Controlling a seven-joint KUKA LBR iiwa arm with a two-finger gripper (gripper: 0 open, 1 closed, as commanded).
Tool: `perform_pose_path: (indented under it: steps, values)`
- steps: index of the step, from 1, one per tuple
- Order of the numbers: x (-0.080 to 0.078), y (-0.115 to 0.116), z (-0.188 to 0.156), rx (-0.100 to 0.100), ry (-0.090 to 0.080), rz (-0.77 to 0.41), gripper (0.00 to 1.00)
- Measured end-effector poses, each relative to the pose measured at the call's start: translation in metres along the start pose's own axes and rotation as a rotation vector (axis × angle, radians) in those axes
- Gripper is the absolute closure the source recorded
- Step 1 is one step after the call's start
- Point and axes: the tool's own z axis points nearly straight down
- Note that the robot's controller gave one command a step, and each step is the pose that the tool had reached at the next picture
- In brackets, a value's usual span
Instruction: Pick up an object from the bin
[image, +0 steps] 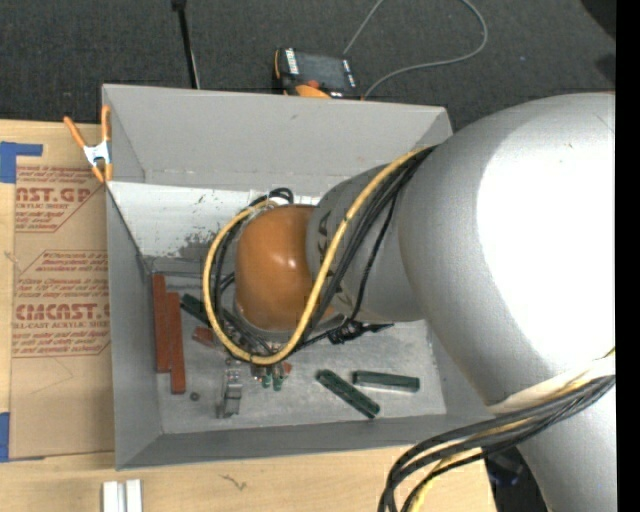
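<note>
A big silver-grey robot arm (520, 250) reaches into the grey metal bin (270, 140) from the right side, and its wrist hangs low over the middle of the bin floor. The wrist carries a rounded orange cover (272, 265), with yellow and black cables (212, 270) looped around it. This cover hides the jaws almost fully, so I cannot tell if they are open or closed, or if they have something between them.

Just under the cover, towards the front edge of the bin, lie some small red and green bits (272, 377). Beside them, a little nearer to the front left corner, is a small grey metal piece (230, 393). These are the things closest to the wrist.

Along the left wall of the bin lies a long reddish-brown flat stick (168, 335), pointing from the back to the front. A short dark green piece (192, 305) lies between this stick and the cover. Near the front right corner there are two dark green flat bars on the floor: one slanted (348, 392), the other almost parallel to the front edge (386, 380). Their ends are near each other.
</note>
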Motion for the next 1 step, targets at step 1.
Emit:
perform_pose_path:
  steps: [1]
  values:
    - [-0.021, -0.0753, -0.0465, 0.003, -0.008, 0.024, 0.0]
